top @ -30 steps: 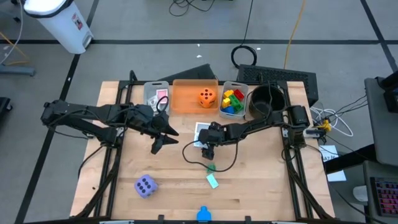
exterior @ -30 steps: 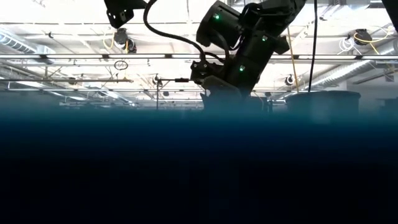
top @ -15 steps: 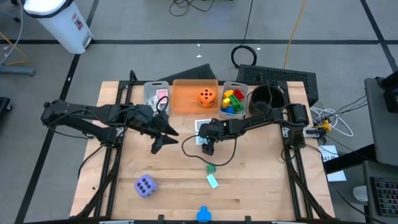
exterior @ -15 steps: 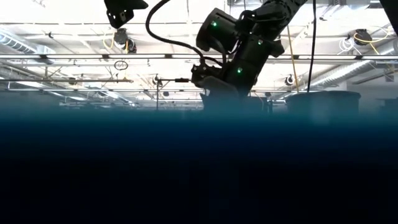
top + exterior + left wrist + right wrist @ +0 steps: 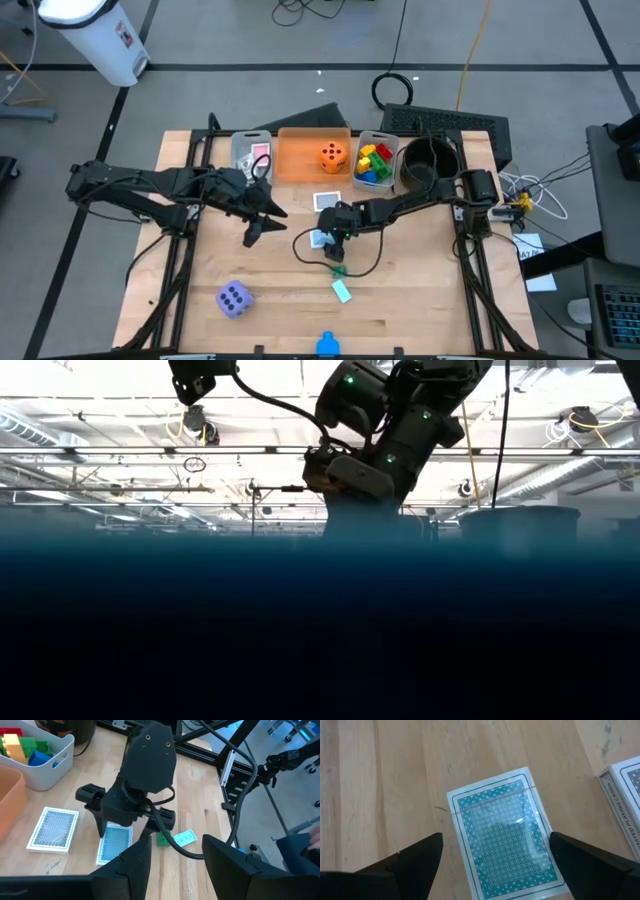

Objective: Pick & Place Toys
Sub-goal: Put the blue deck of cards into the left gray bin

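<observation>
Left hand (image 5: 262, 217) waited left of centre, fingers partly apart, holding nothing. At mid-frame the right hand (image 5: 331, 240) hung spread wide over the teal card pack (image 5: 506, 834), flat on the desk (image 5: 420, 300). Pack judged light, stiff, slick-wrapped; best pinched across its long edges.

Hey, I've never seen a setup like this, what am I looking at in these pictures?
Two dark robot arms work at a wooden table. One picture looks straight down, one looks level from the table's edge, and two come from cameras on the wrists. The right claw is open, poised over a teal card pack and holding nothing. The left claw waits nearby, also empty. A second card pack, a purple die and a green brick lie on the table. At the back, an orange bin holds an orange die.
</observation>
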